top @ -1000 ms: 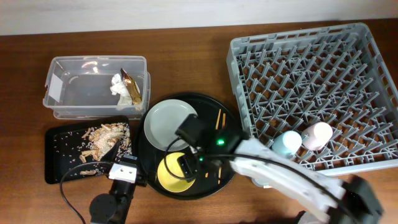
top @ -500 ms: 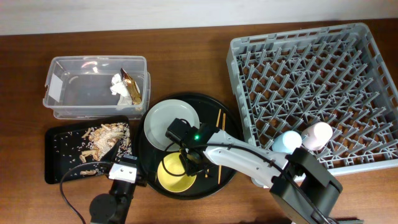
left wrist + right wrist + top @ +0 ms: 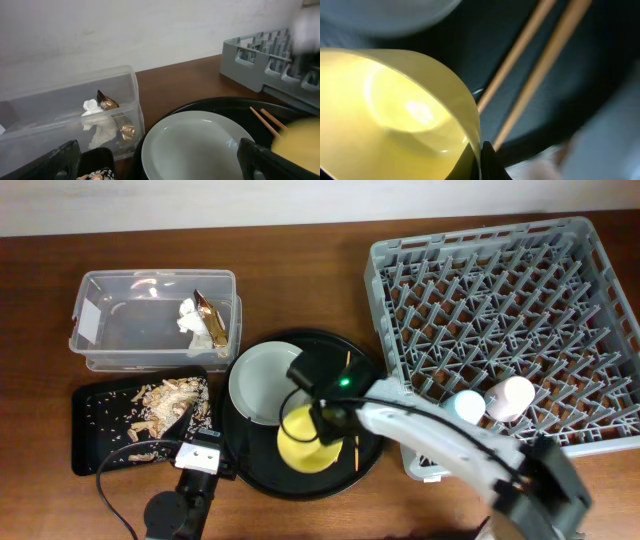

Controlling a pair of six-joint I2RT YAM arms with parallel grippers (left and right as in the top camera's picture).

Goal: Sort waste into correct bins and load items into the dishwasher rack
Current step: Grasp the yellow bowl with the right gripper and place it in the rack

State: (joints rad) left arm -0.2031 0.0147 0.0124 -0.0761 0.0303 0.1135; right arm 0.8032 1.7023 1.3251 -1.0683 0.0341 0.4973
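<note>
My right gripper [image 3: 323,423] is shut on the rim of the yellow bowl [image 3: 307,444], which hangs tilted over the large round black tray [image 3: 366,452]. In the right wrist view the bowl's rim [image 3: 465,107] is pinched between the dark fingertips [image 3: 487,162], with two wooden chopsticks [image 3: 542,62] lying on the tray beyond. The pale grey plate [image 3: 262,380] rests on the tray beside the bowl. My left gripper [image 3: 162,167] stands open, low in front of the plate [image 3: 200,145]. The grey dishwasher rack [image 3: 500,290] holds a blue cup [image 3: 462,408] and a pink cup [image 3: 513,395].
The clear tub [image 3: 120,325] at the back left holds white tissue [image 3: 190,318] and a gold wrapper [image 3: 211,315]. The shallow black tray [image 3: 95,435] in front of it carries food scraps [image 3: 165,398]. A black cable [image 3: 112,495] loops near the left arm's base.
My right gripper has closed on the yellow bowl's rim and lifted and tilted it, shifting it right over the round tray. The left arm has not moved.
</note>
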